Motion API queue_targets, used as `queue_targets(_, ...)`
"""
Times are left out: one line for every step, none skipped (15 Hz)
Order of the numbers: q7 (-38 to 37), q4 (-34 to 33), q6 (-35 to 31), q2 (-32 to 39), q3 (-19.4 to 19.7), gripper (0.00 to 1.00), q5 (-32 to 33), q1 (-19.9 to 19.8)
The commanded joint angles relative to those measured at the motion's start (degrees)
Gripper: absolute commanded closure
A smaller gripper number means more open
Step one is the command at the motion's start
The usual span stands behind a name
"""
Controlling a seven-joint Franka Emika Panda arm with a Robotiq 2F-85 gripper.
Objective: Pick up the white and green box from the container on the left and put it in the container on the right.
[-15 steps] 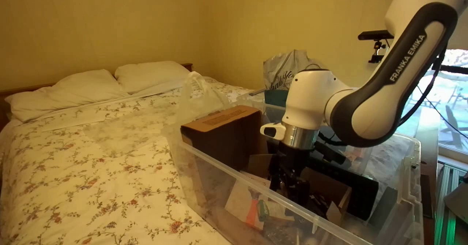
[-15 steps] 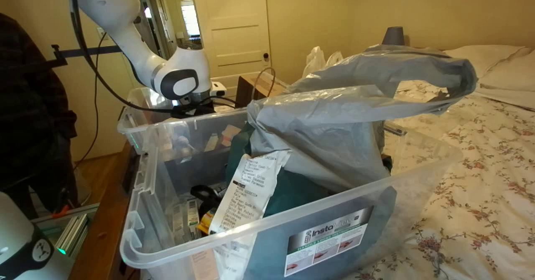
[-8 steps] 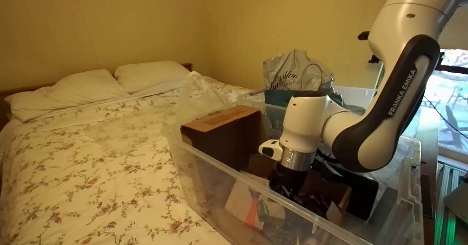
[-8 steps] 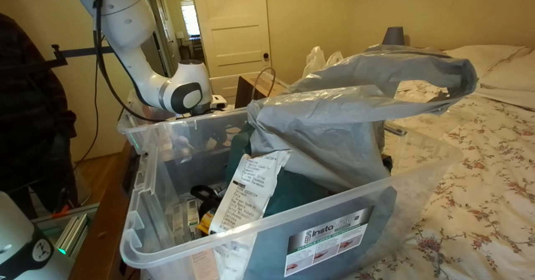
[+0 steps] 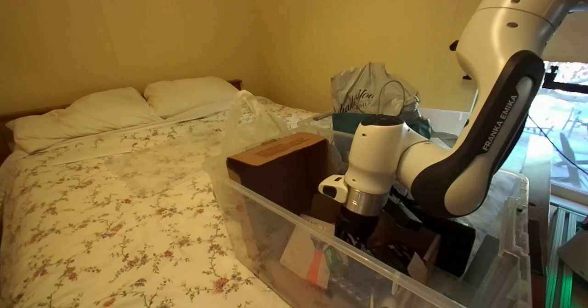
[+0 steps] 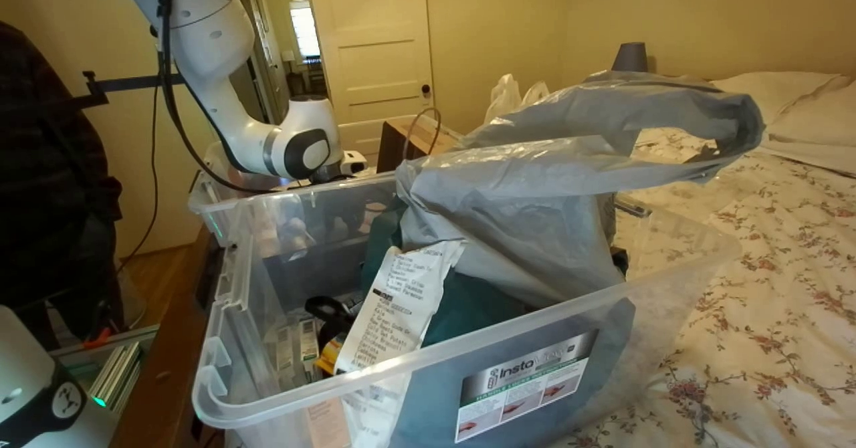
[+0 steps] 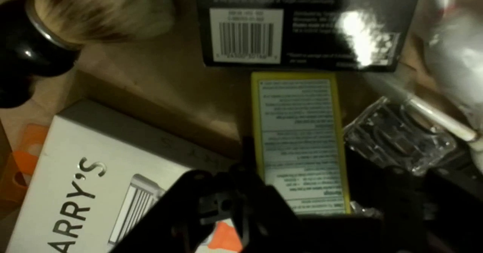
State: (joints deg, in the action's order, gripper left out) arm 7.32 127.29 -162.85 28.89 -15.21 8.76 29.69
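In the wrist view the white and green box (image 7: 298, 124), its edges looking yellow there, shows a side covered in printed text. One finger (image 7: 247, 155) of my gripper (image 7: 300, 151) lies against each long side of it, and the jaws are still closing on it; its lower end is hidden behind the dark gripper. In an exterior view the arm reaches down inside the clear container on the left (image 5: 294, 217), where the fingers are hard to make out. The clear container on the right (image 6: 508, 332) stands alongside, in front in an exterior view.
Close round the box are a black box with a barcode (image 7: 241, 34), a white Harry's box (image 7: 94, 170) and a clear plastic piece (image 7: 400, 136). A brown cardboard box (image 5: 285, 174) stands tall inside. A grey plastic bag (image 6: 521, 214) sprawls over the container on the right.
The arm has come down deeper into the container and shifted slightly left in an exterior view. The white box by the container's near wall has shifted a little.
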Motion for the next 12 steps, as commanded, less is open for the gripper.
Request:
queue_targets(-4.1,1.5,5.3,-5.7,1.5,0.75,3.1,1.2)
queue_targets(-5.1,1.9,6.8,-7.5,1.7,0.75,3.8,1.5)
queue_targets(-6.0,2.5,8.0,-9.8,1.8,0.76,4.7,1.4)
queue_targets(-6.5,2.7,9.3,-11.7,1.4,0.76,5.0,0.9)
queue_targets(-7.4,2.4,11.0,-13.2,1.3,0.76,5.7,0.8)
queue_targets(-8.3,1.8,13.6,-14.8,1.2,0.76,6.4,0.6)
queue_targets(-5.5,0.6,16.5,-15.2,-1.2,0.76,3.8,-1.4)
queue_targets(-6.0,0.1,12.5,-11.8,-1.0,0.76,4.8,-1.5)
queue_targets(-5.9,0.0,13.5,-13.0,-1.5,0.51,4.7,-1.9)
queue_targets(-5.9,0.1,13.5,-13.2,-1.6,0.51,4.7,-2.0)
queue_targets(-5.9,0.1,13.5,-12.9,-1.6,0.51,4.7,-2.0)
queue_targets(-8.2,0.3,12.0,-14.2,-0.4,0.76,5.9,-1.9)
